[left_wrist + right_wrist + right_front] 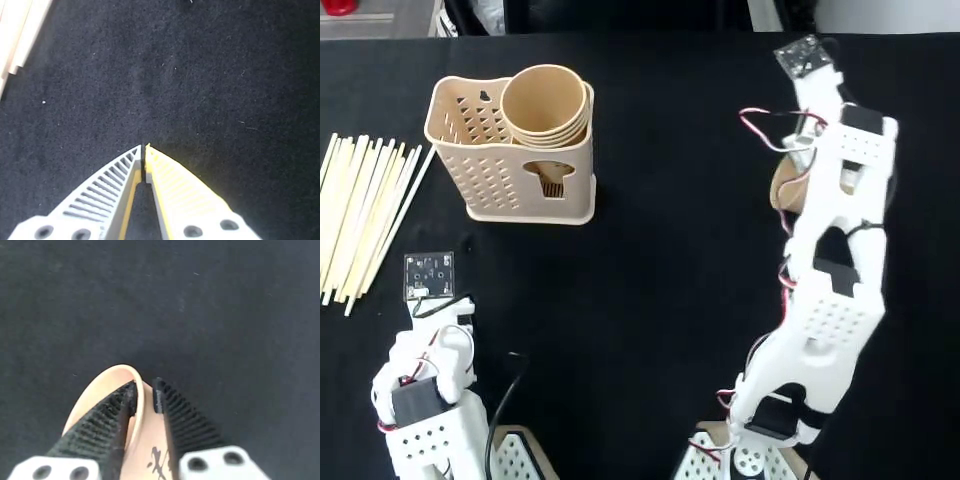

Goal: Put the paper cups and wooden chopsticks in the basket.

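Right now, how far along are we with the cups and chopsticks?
Done: a stack of paper cups sits in the basket. In hand: the right gripper pinches another cup by its rim. Remaining: the chopsticks lie on the table; the left gripper is shut, empty.

Cream perforated basket (510, 180) upright, nested stack of paper cups (545, 105) mouth-up in one compartment; pale wooden chopsticks (365, 215) in a loose flat bundle near it on the table; lone paper cup (107, 405) well apart, wall pinched in the right gripper (145, 390).
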Controlling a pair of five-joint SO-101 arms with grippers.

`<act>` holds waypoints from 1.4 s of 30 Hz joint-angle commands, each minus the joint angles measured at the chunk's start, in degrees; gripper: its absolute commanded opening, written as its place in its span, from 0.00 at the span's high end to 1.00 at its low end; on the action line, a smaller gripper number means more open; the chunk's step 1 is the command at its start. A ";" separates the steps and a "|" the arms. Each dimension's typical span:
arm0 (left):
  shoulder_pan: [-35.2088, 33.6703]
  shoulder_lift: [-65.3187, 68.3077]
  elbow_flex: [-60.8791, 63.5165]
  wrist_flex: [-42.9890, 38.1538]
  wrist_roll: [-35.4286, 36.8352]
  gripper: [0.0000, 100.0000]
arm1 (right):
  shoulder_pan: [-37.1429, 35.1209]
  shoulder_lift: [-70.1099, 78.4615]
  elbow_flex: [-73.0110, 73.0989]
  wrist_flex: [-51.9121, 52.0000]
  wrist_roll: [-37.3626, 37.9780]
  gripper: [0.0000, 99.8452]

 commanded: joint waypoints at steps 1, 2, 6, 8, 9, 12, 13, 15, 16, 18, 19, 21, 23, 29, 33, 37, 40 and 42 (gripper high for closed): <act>0.31 -0.18 1.01 0.26 -0.26 0.97 | 3.08 -3.03 0.13 -0.44 0.44 0.99; 0.31 -0.18 1.01 0.26 -0.26 0.97 | 3.34 -4.18 0.75 -0.44 0.44 0.99; 0.31 -0.18 1.01 0.26 -0.26 0.97 | 3.16 -11.74 4.62 1.05 0.44 0.99; 0.31 -0.18 1.01 0.26 -0.26 0.97 | 2.20 -17.10 7.16 2.46 0.44 0.99; 0.31 -0.18 1.01 0.26 -0.26 0.97 | 1.76 -19.91 8.66 3.08 0.35 0.99; 0.31 -0.18 1.01 0.26 -0.26 0.97 | -0.53 -28.79 12.97 5.10 0.18 0.99; 0.31 -0.18 1.01 0.26 -0.26 0.97 | -1.58 -31.60 14.37 5.98 0.09 0.99; 0.31 -0.18 1.01 0.26 -0.26 0.97 | -4.13 -37.14 16.40 7.82 -2.02 0.99; 0.31 -0.18 1.01 0.26 -0.26 0.97 | -5.45 -39.60 17.10 8.88 -3.25 0.99; 0.31 -0.18 1.01 0.26 -0.26 0.97 | -8.53 -43.91 17.63 11.25 -5.10 0.99; 0.31 -0.18 1.01 0.26 -0.26 0.97 | -10.20 -45.67 17.71 12.48 -6.33 0.99; 0.31 -0.18 1.01 0.26 -0.26 0.97 | -13.45 -48.48 17.54 14.24 -9.67 0.99; 0.31 -0.18 1.01 0.26 -0.26 0.97 | -16.35 -50.51 17.45 14.51 -12.66 0.99; 0.31 -0.18 1.01 0.26 -0.26 0.97 | -22.77 -50.15 9.01 17.41 -23.47 0.99; 0.31 -0.18 1.01 0.26 -0.26 0.97 | -30.86 -46.99 -2.59 24.00 -25.93 0.99; 0.31 -0.18 1.01 0.26 -0.26 0.97 | -37.10 -41.10 -17.19 28.84 -26.55 0.99; 0.31 -0.18 1.01 0.26 -0.26 0.97 | -39.82 -35.91 -28.70 29.27 -31.91 0.99; 0.31 -0.18 1.01 0.26 -0.26 0.97 | -41.49 -32.31 -35.65 28.66 -34.81 0.99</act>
